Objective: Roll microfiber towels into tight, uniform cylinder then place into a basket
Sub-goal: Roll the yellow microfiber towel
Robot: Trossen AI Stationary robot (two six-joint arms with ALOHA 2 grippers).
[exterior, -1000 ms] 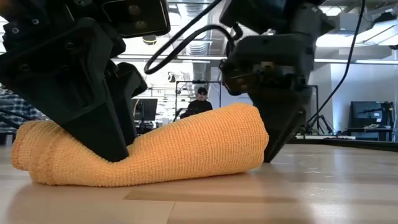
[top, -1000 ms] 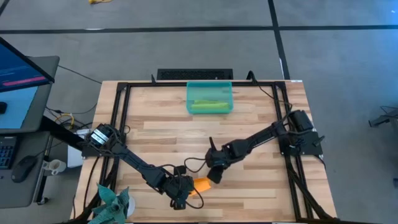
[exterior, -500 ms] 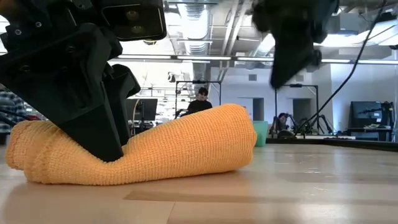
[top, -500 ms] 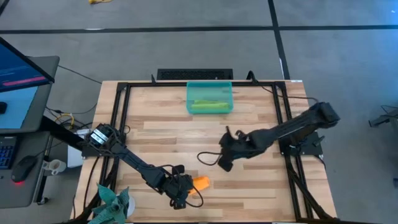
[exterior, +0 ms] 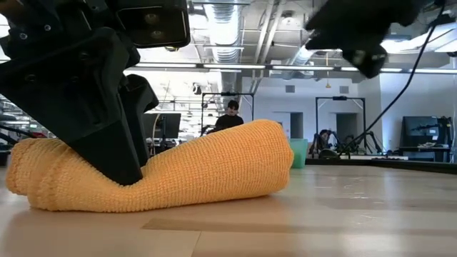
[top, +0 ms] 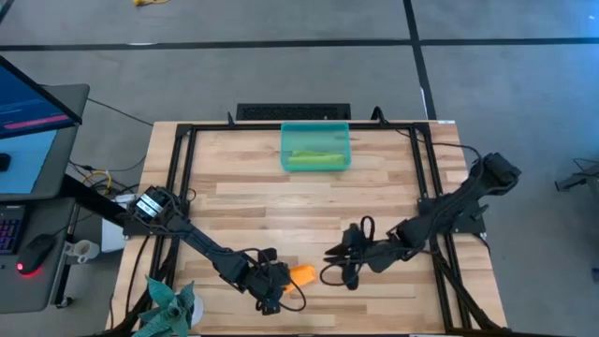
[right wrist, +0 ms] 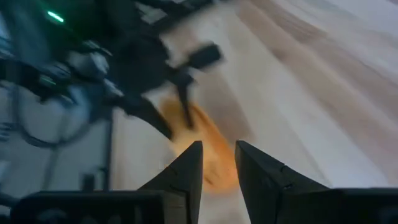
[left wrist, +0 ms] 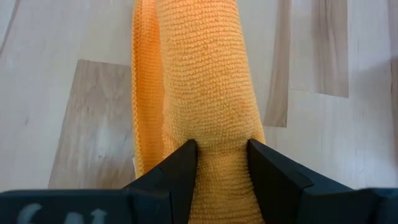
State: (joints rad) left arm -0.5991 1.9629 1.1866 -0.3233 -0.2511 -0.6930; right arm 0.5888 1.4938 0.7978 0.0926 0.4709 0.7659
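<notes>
The orange towel (top: 302,275) lies rolled into a cylinder on the table near its front edge; it also shows in the low view (exterior: 214,171). My left gripper (top: 273,285) is shut on it. My right gripper (top: 341,258) hovers to the right of the roll, a little open and empty, pointing at the roll (right wrist: 202,146). The lime green towel (top: 314,160) lies rolled inside the teal basket (top: 286,140) at the table's far edge. My left gripper pinches the orange roll between its two fingers (left wrist: 185,160) near its left end (left wrist: 222,163). The fingers come from above, slanting down, and lie across the roll. The roll lies on the table and is dented in where the fingers (exterior: 118,153) meet it.
A dark teal spiky plant-like thing (top: 168,304) stands at the table's front left corner. A black frame (top: 182,131) runs round the table's edges. Bare wood lies between the basket and the roll.
My right gripper has come off the roll's right end, risen, and moved toward the table's right edge. The orange roll has stayed on the table under my left gripper; its right end has shifted slightly to the left.
</notes>
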